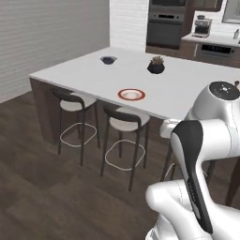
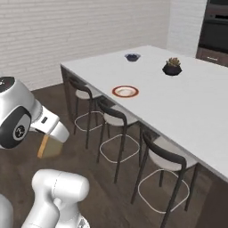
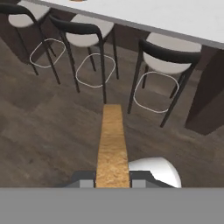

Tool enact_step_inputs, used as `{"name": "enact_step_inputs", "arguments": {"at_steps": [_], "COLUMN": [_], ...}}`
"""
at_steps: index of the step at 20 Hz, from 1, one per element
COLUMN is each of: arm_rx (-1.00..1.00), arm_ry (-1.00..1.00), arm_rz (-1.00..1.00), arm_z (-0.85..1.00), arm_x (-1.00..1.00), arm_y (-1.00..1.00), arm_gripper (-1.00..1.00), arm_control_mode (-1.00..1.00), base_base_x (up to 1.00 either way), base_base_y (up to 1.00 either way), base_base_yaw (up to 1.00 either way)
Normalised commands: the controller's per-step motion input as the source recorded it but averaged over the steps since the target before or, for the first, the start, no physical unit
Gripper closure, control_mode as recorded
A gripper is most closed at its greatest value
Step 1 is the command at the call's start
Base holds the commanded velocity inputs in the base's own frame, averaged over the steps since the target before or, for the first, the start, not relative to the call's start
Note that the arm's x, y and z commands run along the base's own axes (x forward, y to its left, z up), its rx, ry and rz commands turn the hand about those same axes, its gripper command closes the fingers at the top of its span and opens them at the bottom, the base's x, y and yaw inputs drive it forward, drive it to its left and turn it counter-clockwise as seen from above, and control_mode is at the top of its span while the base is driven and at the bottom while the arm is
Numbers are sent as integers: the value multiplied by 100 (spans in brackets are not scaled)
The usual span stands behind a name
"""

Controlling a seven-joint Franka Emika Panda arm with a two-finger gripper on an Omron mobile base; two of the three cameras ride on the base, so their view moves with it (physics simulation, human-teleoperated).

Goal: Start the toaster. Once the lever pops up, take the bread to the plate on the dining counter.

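- In the left base view we see the dining counter [image 1: 93, 75] running from 9 o'clock to 3 o'clock, white on top with a dark wooden base.
- At its far edge, toward 12 o'clock, sits a small bowl [image 1: 108, 59]; to the right of it stands a dark pot with a plant [image 1: 156, 66].
- The plate [image 1: 131, 94], red-orange rimmed with a white centre, lies near the counter's front edge, just past centre, with nothing on it.
- Two dark stools [image 1: 75, 102] stand below the counter at 8 o'clock; the white arm [image 1: 197, 154] rises at 4 o'clock.
- In the right base view the bread [image 2: 49, 146] hangs at 9 o'clock, low over the wooden floor [image 2: 26, 156], well apart from the plate [image 2: 125, 91], which lies at 12 o'clock on the dining counter [image 2: 191, 107].
- The bowl [image 2: 132, 56] and the potted plant [image 2: 172, 67] sit further back, toward 1 o'clock.
- In the hand view the gripper [image 3: 113, 180] sits at 6 o'clock with its jaws clamped on the bread [image 3: 112, 144], one finger on each flat side.
- The slice shows edge-on, reaching up toward the centre.
- Beyond it three stools [image 3: 168, 59] line the counter edge [image 3: 175, 17] from 11 o'clock to 2 o'clock.
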Motion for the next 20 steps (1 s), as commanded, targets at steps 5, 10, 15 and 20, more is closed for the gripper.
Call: {"name": "enact_step_inputs", "arguments": {"at_steps": [5,10,15,20], "arm_rx": [0,0,0,0], "arm_ry": [0,0,0,0], "arm_rz": [0,0,0,0], "arm_z": [0,0,0,0], "arm_x": [0,0,0,0], "arm_y": [0,0,0,0], "arm_gripper": [100,100,100,100], "arm_control_mode": [100,100,100,100], "base_base_x": [3,47,89,84], "base_base_y": [100,85,56,53], "base_base_yaw": [-44,-43,-41,-42]}}
